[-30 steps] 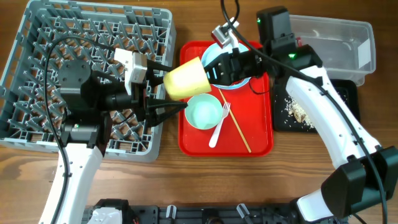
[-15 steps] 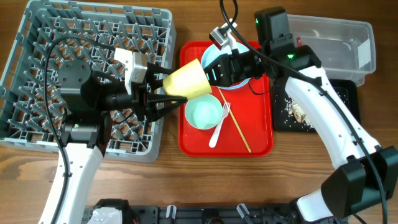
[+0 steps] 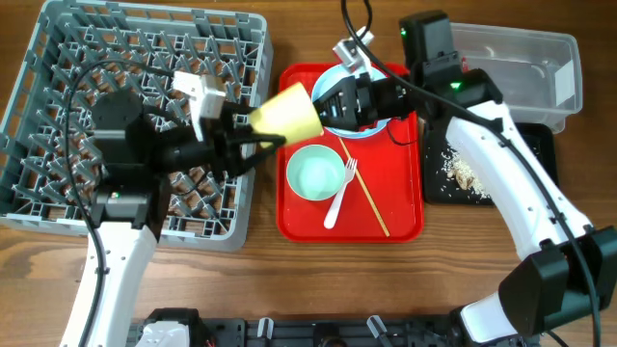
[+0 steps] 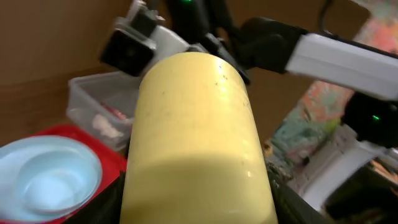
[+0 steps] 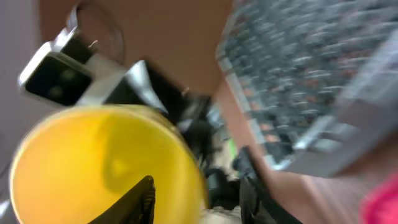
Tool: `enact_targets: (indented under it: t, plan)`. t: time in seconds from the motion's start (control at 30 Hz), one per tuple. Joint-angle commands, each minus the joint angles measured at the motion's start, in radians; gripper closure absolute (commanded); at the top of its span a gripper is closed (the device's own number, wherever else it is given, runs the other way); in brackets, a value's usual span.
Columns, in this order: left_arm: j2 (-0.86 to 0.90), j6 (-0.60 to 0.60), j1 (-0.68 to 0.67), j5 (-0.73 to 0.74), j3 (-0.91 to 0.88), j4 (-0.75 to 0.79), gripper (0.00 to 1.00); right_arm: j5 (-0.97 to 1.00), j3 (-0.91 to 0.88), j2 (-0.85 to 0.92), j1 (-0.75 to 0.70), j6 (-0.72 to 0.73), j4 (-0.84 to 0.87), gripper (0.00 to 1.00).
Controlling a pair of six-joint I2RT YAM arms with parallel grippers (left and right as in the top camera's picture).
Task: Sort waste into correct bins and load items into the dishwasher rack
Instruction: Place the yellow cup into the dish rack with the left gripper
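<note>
Plain brown wooden table [image 3: 434, 289], grain running left to right. On the left, a large square grey plastic rack [image 3: 58, 58] with a grid of upright pegs. Just right of it, a flat red rectangular tray [image 3: 301, 220]. At the far right, a clear plastic rectangular tub [image 3: 521, 69], and just nearer than that a shallow black rectangular tray [image 3: 542, 145] strewn with pale rice-like leftovers [image 3: 463, 172]. Held up on its side over the seam between rack and red tray: a small yellow plastic cup [image 3: 289, 114], narrow base to the left, mouth to the right. Left claw [image 3: 255, 133] clamped on that cup from the base end, dark fingers [image 4: 273, 193] pressed to both flanks in the left wrist view, the yellow side filling most of the frame. Right claw [image 3: 333, 104] at the cup's mouth, one finger [image 5: 142, 198] in front of the yellow inside, the other beyond the rim; too blurred to tell whether pinching the rim or standing clear of it. On the red tray, near the middle, a pale green round bowl [image 3: 316, 173], upright. Just right of it a white plastic fork [image 3: 339, 193], then a thin wooden stick [image 3: 364, 198] lying aslant. At the tray's far end a pale blue round bowl [image 3: 359, 131], mostly hidden under the right claw. Behind the arms in the left wrist view, a flat brown backdrop [image 4: 50, 37] and a patch of bright patterned stuff [image 4: 308, 124] at the right, not identifiable.
</note>
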Motion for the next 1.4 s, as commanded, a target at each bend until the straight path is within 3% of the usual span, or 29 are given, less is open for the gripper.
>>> enact_targets:
  t: [0.0,0.07,0.13,0.2,0.3,0.33,0.5,0.63,0.83,1.17,1.33,1.37]
  plan:
    - [0.005,0.014,0.067,-0.109,0.012,-0.078,0.49,0.349,0.013,0.002,-0.067,0.003,-0.059,0.53]
    - [0.005,0.014,0.108,-0.197,0.012,-0.161,0.50,0.466,0.013,0.002,-0.095,-0.040,-0.111,0.53]
    - [0.004,0.014,0.145,-0.459,0.012,-0.290,0.60,0.529,0.013,-0.005,-0.098,-0.096,-0.180,0.52]
    - [0.001,0.013,0.158,-0.627,0.012,-0.375,0.79,0.624,0.013,-0.025,-0.098,-0.136,-0.248,0.52]
    - [-0.023,0.013,0.184,-0.741,0.019,-0.468,0.95,0.776,0.022,-0.071,-0.105,-0.164,-0.344,0.52]
    - [-0.037,0.013,0.195,-0.779,0.030,-0.505,0.96,0.805,0.026,-0.090,-0.111,-0.176,-0.368,0.52]
    - [-0.077,0.013,0.253,-1.053,0.173,-0.766,0.96,0.892,0.027,-0.187,-0.184,-0.247,-0.469,0.51]
    - [-0.075,0.013,0.289,-1.171,0.262,-0.941,0.96,0.892,0.027,-0.212,-0.257,-0.254,-0.514,0.51]
    - [-0.006,0.010,0.289,-1.220,0.262,-1.057,0.96,0.892,0.026,-0.211,-0.273,-0.253,-0.513,0.48]
    - [0.245,0.010,0.288,-1.220,0.261,-1.081,0.94,0.892,0.026,-0.211,-0.273,-0.253,-0.514,0.48]
    - [0.333,0.010,0.288,-1.209,0.261,-1.058,0.59,0.892,0.026,-0.211,-0.273,-0.253,-0.515,0.47]
    - [0.339,0.009,0.288,-1.209,0.261,-1.052,0.55,0.892,0.026,-0.211,-0.273,-0.253,-0.517,0.48]
